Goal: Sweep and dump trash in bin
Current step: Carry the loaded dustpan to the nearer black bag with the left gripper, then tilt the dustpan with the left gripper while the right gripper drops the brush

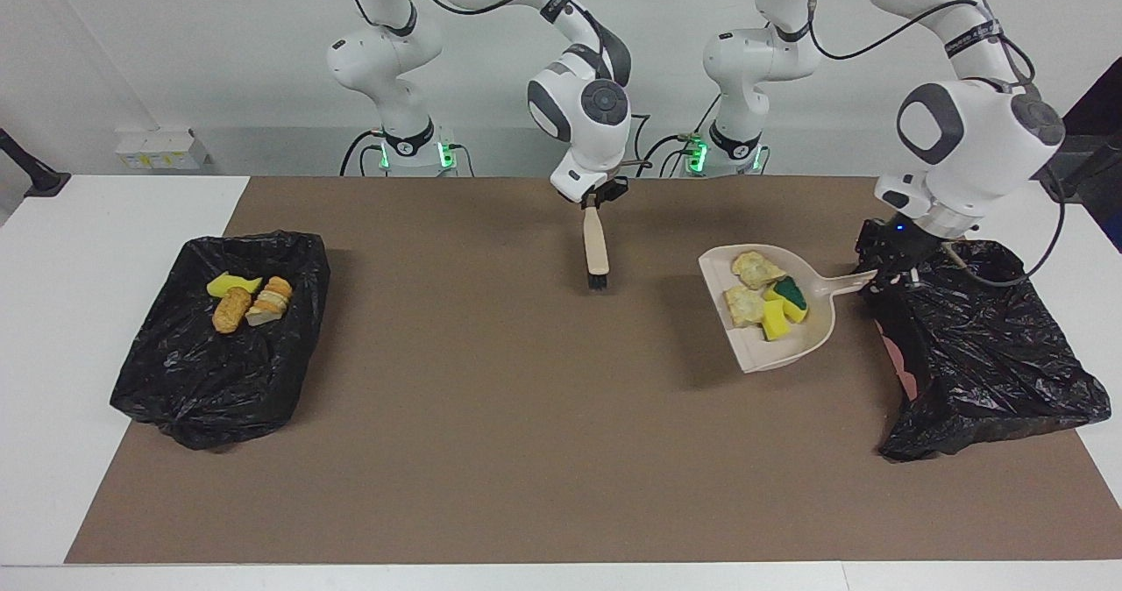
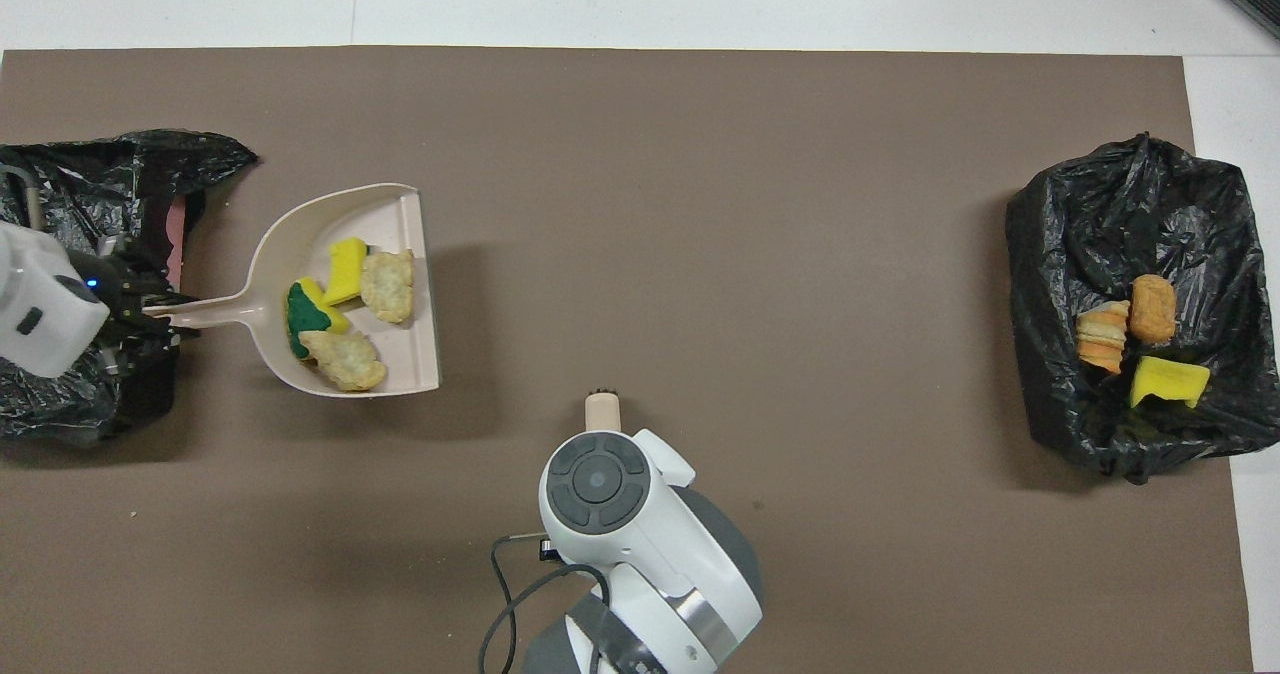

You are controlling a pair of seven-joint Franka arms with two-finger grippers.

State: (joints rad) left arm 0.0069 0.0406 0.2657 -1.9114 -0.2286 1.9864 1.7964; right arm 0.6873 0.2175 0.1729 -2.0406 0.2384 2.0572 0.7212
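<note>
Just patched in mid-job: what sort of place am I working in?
Likely a robot lab test bench, not a home: a plain white table under a brown mat, power box on a bare white wall, and staged trash in the dustpan.

2 bin bags (image 1: 223,337) (image 1: 982,354), 1 dustpan (image 1: 820,328) (4 scraps inside), 1 brush (image 1: 597,249), 3 scraps binned.
</note>
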